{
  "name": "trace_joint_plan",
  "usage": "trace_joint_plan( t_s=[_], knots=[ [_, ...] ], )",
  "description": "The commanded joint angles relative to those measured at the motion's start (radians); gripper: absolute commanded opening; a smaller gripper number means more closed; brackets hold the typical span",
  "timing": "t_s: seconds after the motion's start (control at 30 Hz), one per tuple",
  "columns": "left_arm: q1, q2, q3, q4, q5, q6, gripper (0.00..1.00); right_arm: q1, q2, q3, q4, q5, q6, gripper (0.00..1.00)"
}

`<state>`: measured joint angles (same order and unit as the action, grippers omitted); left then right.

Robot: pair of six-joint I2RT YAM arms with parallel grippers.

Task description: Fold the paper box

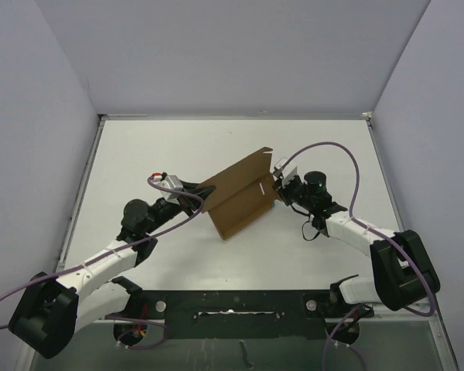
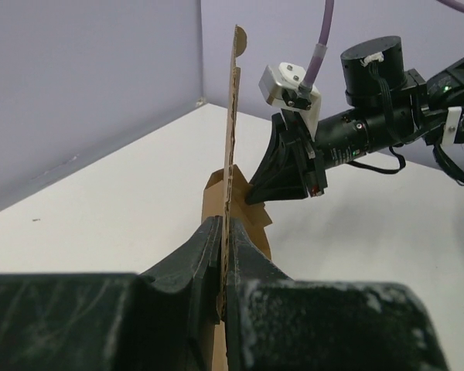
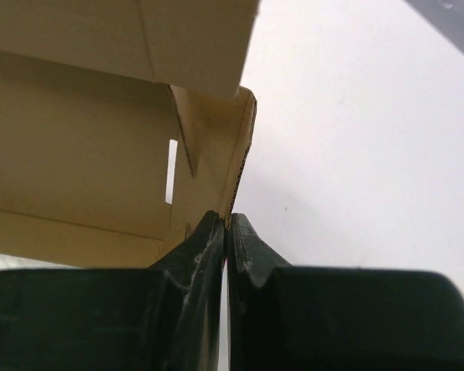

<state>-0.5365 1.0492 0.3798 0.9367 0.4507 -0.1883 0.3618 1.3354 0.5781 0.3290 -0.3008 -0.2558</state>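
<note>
Left hand (image 1: 204, 201) clamps the left edge of the paper box (image 1: 240, 199), right hand (image 1: 278, 188) pinches the right edge; its long axis runs between them.

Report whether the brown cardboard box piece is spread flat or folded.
Partly folded. The cardboard piece has panels angled along creases, one standing upright, with the left gripper and right gripper pinching opposite ends.
</note>
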Motion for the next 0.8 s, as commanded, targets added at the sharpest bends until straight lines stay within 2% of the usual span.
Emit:
trace_joint_plan(
  t_s=[0.0,0.13,0.37,0.53,0.77],
  knots=[
    [-0.013,-0.058,0.02,0.039,-0.027,0.048,0.0,0.011,0.046,-0.027,0.313,0.019,0.044,0.0],
    [-0.015,-0.045,0.024,-0.008,0.021,0.104,0.0,0.011,0.123,-0.053,0.407,-0.031,0.071,0.01],
    [-0.026,-0.061,-0.028,-0.015,0.047,0.108,0.0,0.019,0.168,-0.061,0.402,-0.115,0.106,0.01],
    [-0.026,-0.181,-0.036,-0.118,-0.018,0.146,0.0,0.08,0.182,-0.019,0.436,-0.086,0.06,0.0],
    [-0.025,-0.397,-0.035,-0.336,-0.124,0.217,0.0,0.128,0.318,0.093,0.524,-0.071,0.14,0.0]
  ],
)
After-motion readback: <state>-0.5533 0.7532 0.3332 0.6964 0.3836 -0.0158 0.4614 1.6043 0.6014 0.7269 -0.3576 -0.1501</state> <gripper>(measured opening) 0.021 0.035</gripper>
